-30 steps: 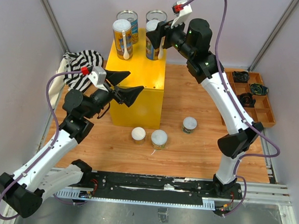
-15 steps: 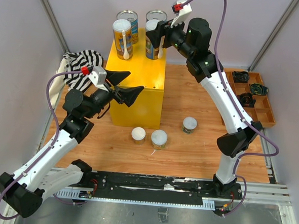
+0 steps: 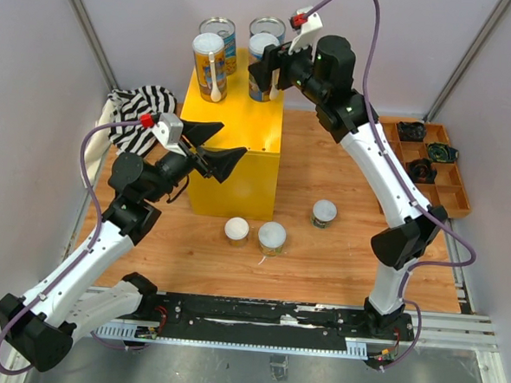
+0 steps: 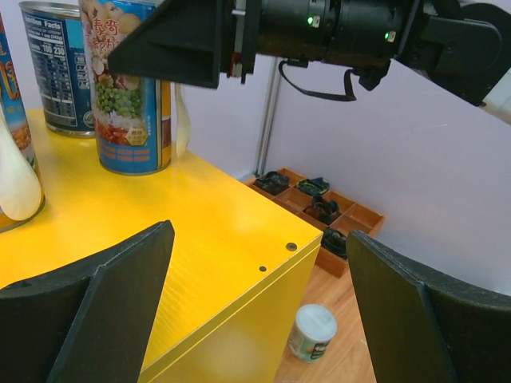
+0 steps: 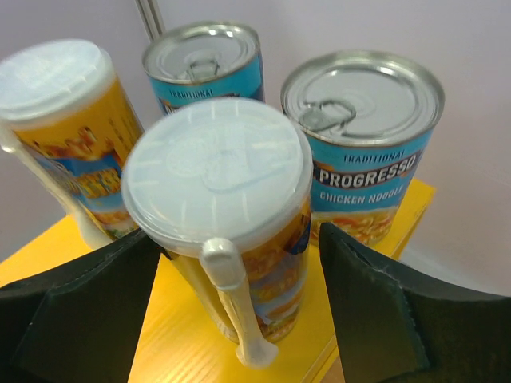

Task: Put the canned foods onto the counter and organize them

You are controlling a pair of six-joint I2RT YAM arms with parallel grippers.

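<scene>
Lowered slightly: right gripper (image 3: 264,73), fingers apart astride tall white-lidded yellow can (image 5: 219,215), one of four at 12 o'clock atop yellow rectangular box (image 3: 239,169). Left gripper (image 3: 231,141) spread wide. Three short cans (image 3: 272,237) below at 6 o'clock; brown compartmented tray (image 3: 459,200) holding black parts (image 3: 438,152).

Yellow counter (image 3: 239,169) at centre, four tall cans (image 3: 208,65) at its far end, right gripper (image 3: 266,69) at the white-lidded can (image 3: 263,46), left gripper (image 3: 233,138) spread wide above the counter's left edge, three short cans (image 3: 272,238) on the wooden floor nearby.
</scene>
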